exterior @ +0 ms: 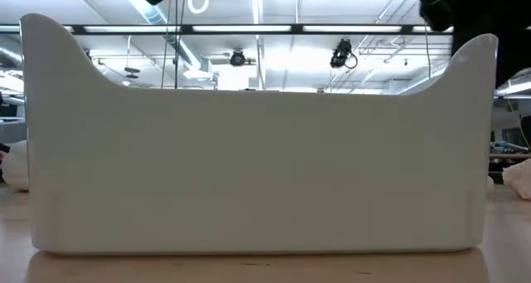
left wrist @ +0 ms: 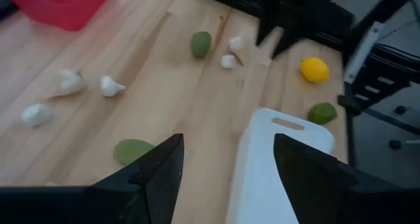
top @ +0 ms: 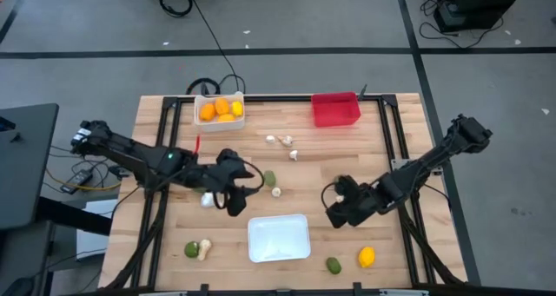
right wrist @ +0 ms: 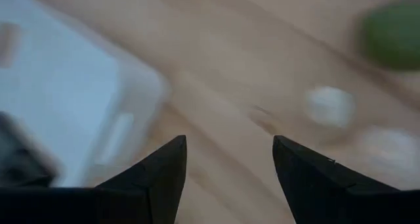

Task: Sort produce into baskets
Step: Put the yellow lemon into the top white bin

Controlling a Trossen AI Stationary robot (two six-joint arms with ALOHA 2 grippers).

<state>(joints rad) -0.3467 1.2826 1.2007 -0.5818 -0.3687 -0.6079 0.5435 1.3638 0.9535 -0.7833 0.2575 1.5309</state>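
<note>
- left gripper (top: 233, 194) wide open, nothing in it, a green fruit (top: 269, 178) just beside it
- right gripper (top: 337, 214) open too, empty, white tray (top: 278, 238) nearby

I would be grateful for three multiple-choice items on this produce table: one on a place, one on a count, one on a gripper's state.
1. Where is the red bin?
A. at the table's far edge, right of the bin with orange fruit
B. at the near edge, beside the lemon
C. under the left arm

2. How many green fruits lie on the table in the high view?
A. one
B. three
C. five

3. How is the left gripper?
A. shut on a garlic bulb
B. open and empty
C. shut on a lemon

Answers: 1 A, it stands right of the white bin. 2 C. 3 B, bare wood shows between its fingers.
</note>
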